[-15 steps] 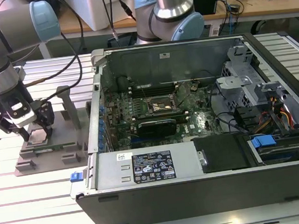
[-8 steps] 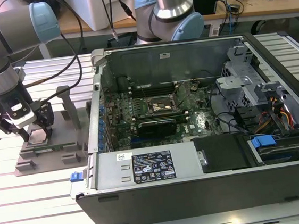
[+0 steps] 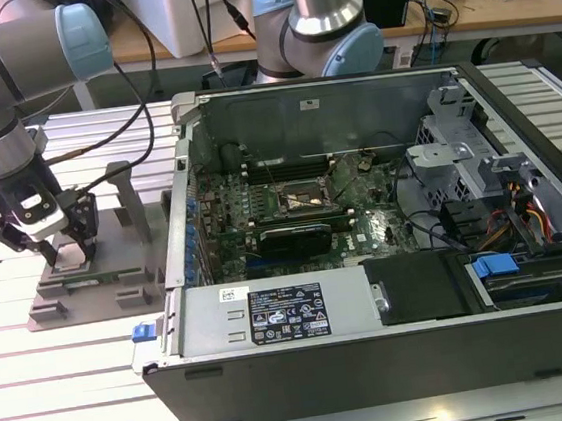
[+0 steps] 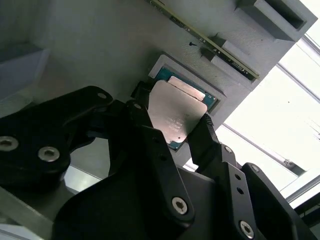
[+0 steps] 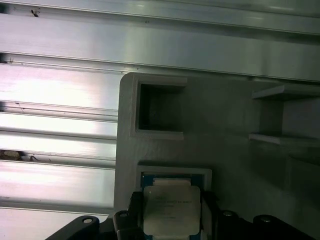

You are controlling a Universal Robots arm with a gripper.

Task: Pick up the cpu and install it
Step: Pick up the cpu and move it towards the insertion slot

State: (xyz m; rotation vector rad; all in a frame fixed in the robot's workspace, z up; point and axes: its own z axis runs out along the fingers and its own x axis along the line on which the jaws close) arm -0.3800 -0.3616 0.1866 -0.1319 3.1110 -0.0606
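The cpu, a flat square chip with a shiny silver top and green rim, lies in a shallow square pocket of the grey fixture. It also shows in the first wrist view as the cpu. My gripper reaches down onto it, and its black fingers press against two opposite edges of the chip. In the exterior view the gripper is low over the fixture at the exterior view's left. The motherboard socket sits inside the open computer case.
A long green memory stick stands in a slot of the fixture beside the pocket. An empty square recess lies further along the fixture. A second robot arm stands behind the case. The fixture rests on a ribbed aluminium table.
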